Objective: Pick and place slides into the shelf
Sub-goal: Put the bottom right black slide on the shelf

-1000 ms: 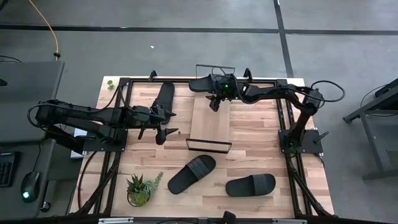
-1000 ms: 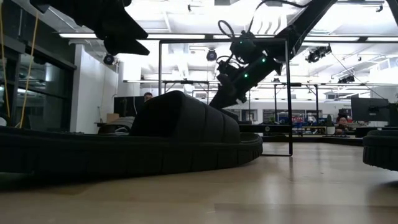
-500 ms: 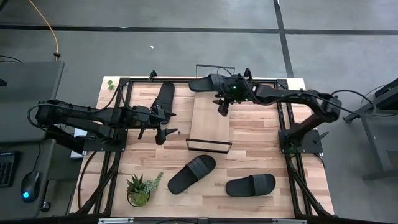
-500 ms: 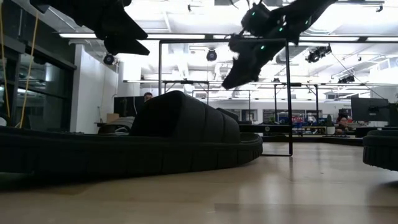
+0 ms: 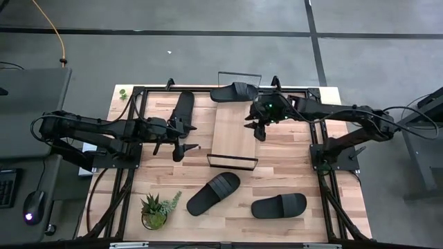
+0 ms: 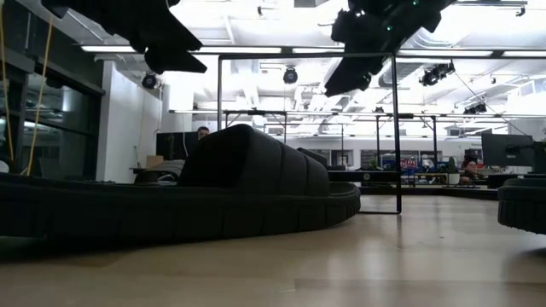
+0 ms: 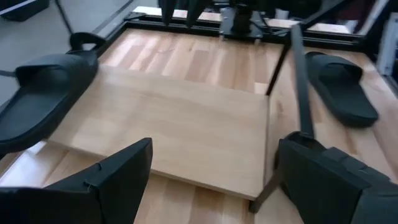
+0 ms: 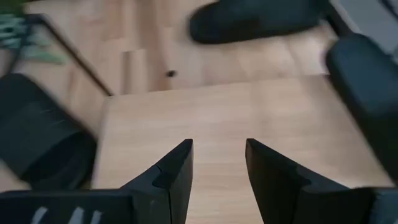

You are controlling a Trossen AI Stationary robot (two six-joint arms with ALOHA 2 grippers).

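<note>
The shelf point(image 5: 234, 131) is a light board in a black wire frame at the table's middle. One black slide point(image 5: 234, 92) lies across its far end and also shows in the right wrist view point(image 8: 367, 81). Another slide point(image 5: 183, 109) lies on the tabletop left of the shelf. Two more slides point(image 5: 213, 193) point(image 5: 278, 205) lie near the front edge. My right gripper point(image 5: 257, 128) point(image 8: 217, 165) is open and empty, raised over the board's right side. My left gripper point(image 5: 172, 146) point(image 7: 211, 180) is wide open and empty, left of the shelf, facing it.
A small potted plant point(image 5: 156, 211) stands at the near left. Black frame rails point(image 5: 131, 138) point(image 5: 320, 131) run along both sides of the table. In the low view a near slide point(image 6: 213, 192) fills the foreground. Bare board shows near of the placed slide.
My right gripper has drawn away from the slide on the shelf's far end. It has gone up and toward the table's right and near edges. That slide has stayed across the shelf's far end.
</note>
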